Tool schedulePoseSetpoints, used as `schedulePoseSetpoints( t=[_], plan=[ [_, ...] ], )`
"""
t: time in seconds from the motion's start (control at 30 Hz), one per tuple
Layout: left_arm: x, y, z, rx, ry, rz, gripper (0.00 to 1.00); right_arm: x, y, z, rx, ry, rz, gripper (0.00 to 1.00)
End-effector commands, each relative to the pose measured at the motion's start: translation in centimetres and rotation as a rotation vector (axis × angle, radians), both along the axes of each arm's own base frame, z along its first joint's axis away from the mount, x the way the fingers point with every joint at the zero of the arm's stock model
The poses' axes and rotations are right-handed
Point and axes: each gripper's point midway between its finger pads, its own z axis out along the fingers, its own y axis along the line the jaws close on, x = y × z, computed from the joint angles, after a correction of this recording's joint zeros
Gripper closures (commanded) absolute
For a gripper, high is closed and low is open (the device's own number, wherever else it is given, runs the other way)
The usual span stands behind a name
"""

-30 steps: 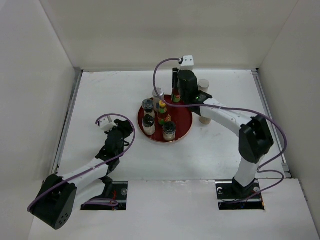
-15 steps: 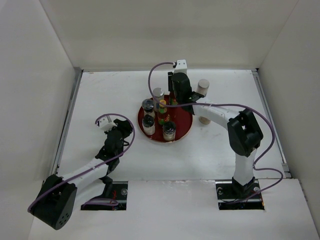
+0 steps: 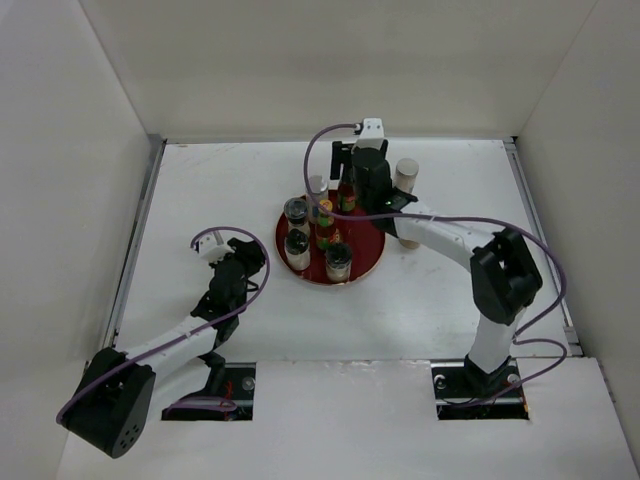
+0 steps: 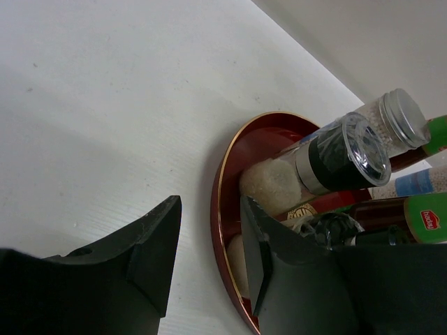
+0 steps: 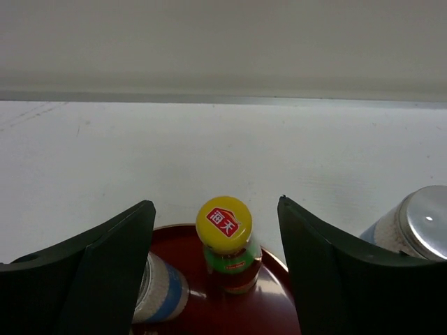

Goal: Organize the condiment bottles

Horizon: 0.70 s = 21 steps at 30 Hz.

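the right gripper (image 5: 215,204) hangs over the far side of the red tray (image 3: 368,255) with its fingers spread wide, gripping nothing. a yellow-capped sauce bottle (image 5: 225,241) stands upright between them, just inside the tray's rim, with clear air on both sides of its cap. to its left on the tray is a blue-labelled shaker (image 5: 162,292), partly behind the left finger. a silver-topped shaker (image 5: 412,227) stands past the right finger and appears to be off the tray. beyond the rim, bare table (image 5: 209,146) runs to the wall.

the left gripper (image 4: 209,202) is low over the table just outside the tray's left rim, fingers parted and empty. past that rim are a glass jar (image 4: 339,159) with a dark band and clear lid, and other bottles crowded close behind it. from above, the table to the left of and nearer than the tray is open, and two shakers stand on the table right of the tray.
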Motion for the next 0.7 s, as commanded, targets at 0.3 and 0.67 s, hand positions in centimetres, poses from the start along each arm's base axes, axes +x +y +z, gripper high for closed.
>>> schedulePoseSetpoints(
  t=[0.3,0.67],
  plan=[
    [0.6,-0.3,2.0,-0.045,-0.064,-0.002,0.63,-1.0,-12.0,4.9,0.124,-0.066,-0.216,0.14],
    [0.5,0.0,2.3,-0.038,-0.076,0.006,0.63,3.1,-16.8,-1.1,0.083,0.133,-0.246,0.05]
  ],
)
